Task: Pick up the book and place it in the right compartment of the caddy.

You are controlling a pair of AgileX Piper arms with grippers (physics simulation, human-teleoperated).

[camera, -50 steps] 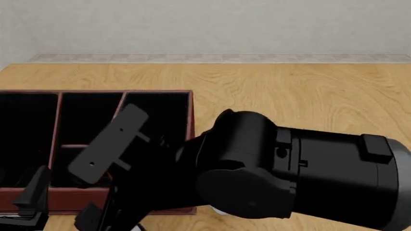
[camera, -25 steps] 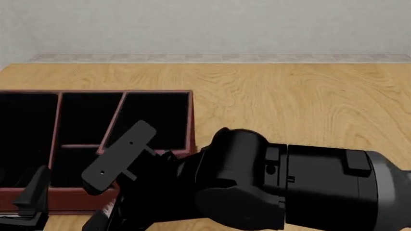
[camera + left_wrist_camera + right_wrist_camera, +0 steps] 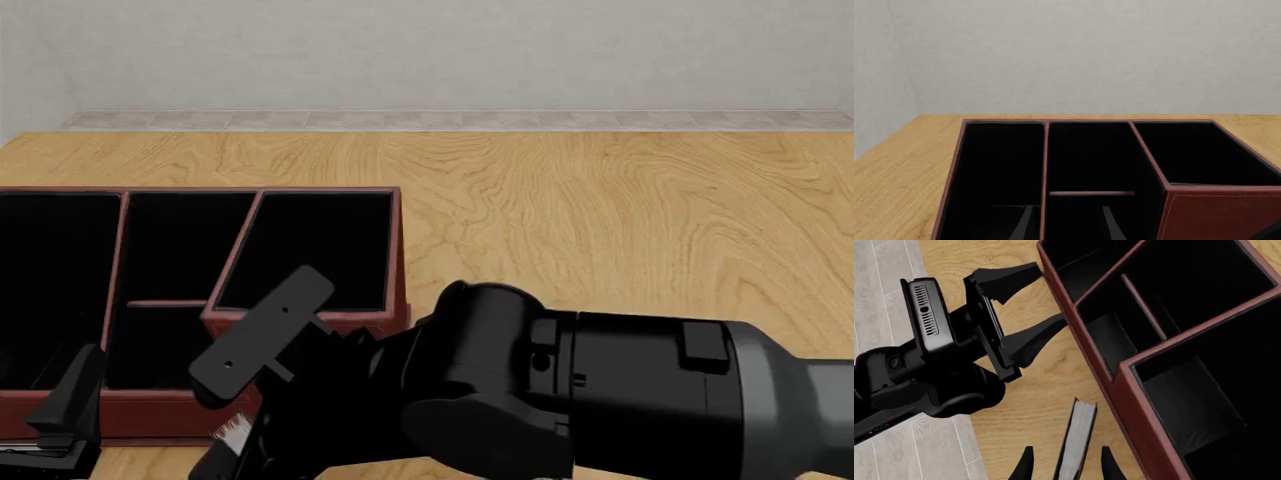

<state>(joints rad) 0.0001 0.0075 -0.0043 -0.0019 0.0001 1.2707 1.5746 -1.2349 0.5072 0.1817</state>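
The book [image 3: 1077,437] stands on edge on the table just in front of the caddy's [image 3: 1084,347] near wall, its white speckled page edge facing my right wrist camera. My right gripper [image 3: 1066,466] is open and straddles the book, with a small gap on each side. In the front view only a bit of the book's speckled edge [image 3: 230,431] shows under the right arm. The right compartment [image 3: 320,250] is black inside and holds nothing; it also shows in the left wrist view [image 3: 1201,150]. My left gripper [image 3: 1066,226] is open and empty at the caddy's [image 3: 200,410] near left.
My right arm's bulky black body [image 3: 601,400] fills the lower front view and hides the table in front of the caddy's right end. My left arm [image 3: 934,365] reaches in near the caddy's left front. Bare wood [image 3: 614,220] lies to the caddy's right.
My right arm has lowered and drawn back toward the near edge. The book's speckled edge has come into the front view. The left arm has not moved.
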